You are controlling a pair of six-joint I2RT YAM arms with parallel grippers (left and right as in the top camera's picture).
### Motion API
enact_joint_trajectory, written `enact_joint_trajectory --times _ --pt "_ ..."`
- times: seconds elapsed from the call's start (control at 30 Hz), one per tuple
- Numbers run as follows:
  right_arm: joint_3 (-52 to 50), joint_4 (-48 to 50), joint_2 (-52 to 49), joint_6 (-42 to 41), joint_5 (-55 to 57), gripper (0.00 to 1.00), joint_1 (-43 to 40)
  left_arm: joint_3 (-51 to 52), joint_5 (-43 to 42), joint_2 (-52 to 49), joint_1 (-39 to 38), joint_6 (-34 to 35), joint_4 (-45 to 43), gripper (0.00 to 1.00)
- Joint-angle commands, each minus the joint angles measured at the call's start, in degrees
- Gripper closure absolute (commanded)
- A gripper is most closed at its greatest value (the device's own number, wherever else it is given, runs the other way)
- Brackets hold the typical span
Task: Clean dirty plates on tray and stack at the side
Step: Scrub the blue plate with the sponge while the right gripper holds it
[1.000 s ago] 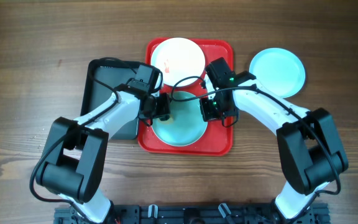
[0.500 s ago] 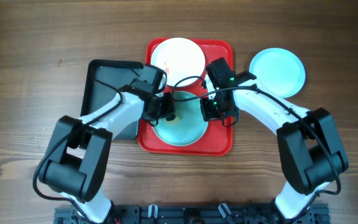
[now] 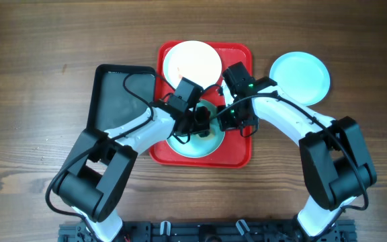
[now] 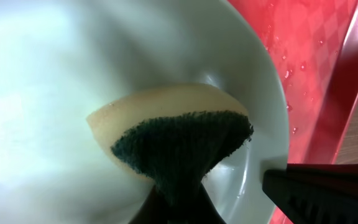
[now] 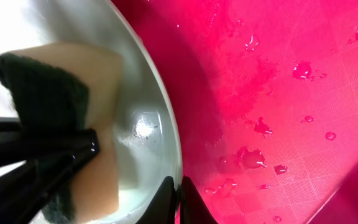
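A pale blue plate [image 3: 195,142] lies in the near half of the red tray [image 3: 242,151]. My right gripper [image 3: 228,122] is shut on its right rim, and the right wrist view shows the thin rim pinched at the gripper [image 5: 179,194]. My left gripper [image 3: 203,125] is shut on a yellow sponge with a dark green scouring face [image 4: 178,144], pressed into the plate's bowl [image 4: 67,93] close to the right rim. A white plate [image 3: 192,60] with faint red smears sits in the tray's far half. Another pale blue plate [image 3: 299,77] rests on the table right of the tray.
A black tray [image 3: 116,97] stands on the table against the red tray's left side. Water drops lie on the red tray floor [image 5: 278,93]. The two grippers are very close together over the near plate.
My left gripper has swept the sponge rightward across the blue plate, from its left edge to near the right rim. The right gripper has kept its hold in place.
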State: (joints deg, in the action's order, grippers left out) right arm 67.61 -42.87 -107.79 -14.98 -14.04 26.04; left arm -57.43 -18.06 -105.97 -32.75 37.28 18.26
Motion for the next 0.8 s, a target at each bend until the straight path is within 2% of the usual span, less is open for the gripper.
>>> enact_joint_trajectory --times 0.0,0.07,0.17,0.33,0.5,0.77 --pt "-0.2 0.4 0.3 0.0 -2.3 0.96 0.6 1.9 -2.5 -3.0 -1.7 1.2 0.5 0.96" --pt "-0.2 0.4 0.3 0.0 -2.3 0.96 0.6 1.6 -2.8 -2.8 -1.3 1.1 0.9 0.96" --pt "-0.2 0.4 0.3 -0.1 -2.3 0.96 0.6 -0.9 -2.2 -0.9 0.1 -2.4 6.1 0.96" --pt "-0.2 0.7 0.3 0.0 -2.3 0.96 0.6 -6.1 5.4 6.1 2.8 -6.6 16.0 0.96" --pt "-0.2 0.8 0.3 -0.1 -2.3 0.96 0.6 -6.7 11.5 13.5 5.0 -7.5 18.4 0.96" --pt "-0.2 0.8 0.3 -0.1 -2.3 0.96 0.6 -6.2 11.8 12.2 5.9 -7.5 22.6 0.96"
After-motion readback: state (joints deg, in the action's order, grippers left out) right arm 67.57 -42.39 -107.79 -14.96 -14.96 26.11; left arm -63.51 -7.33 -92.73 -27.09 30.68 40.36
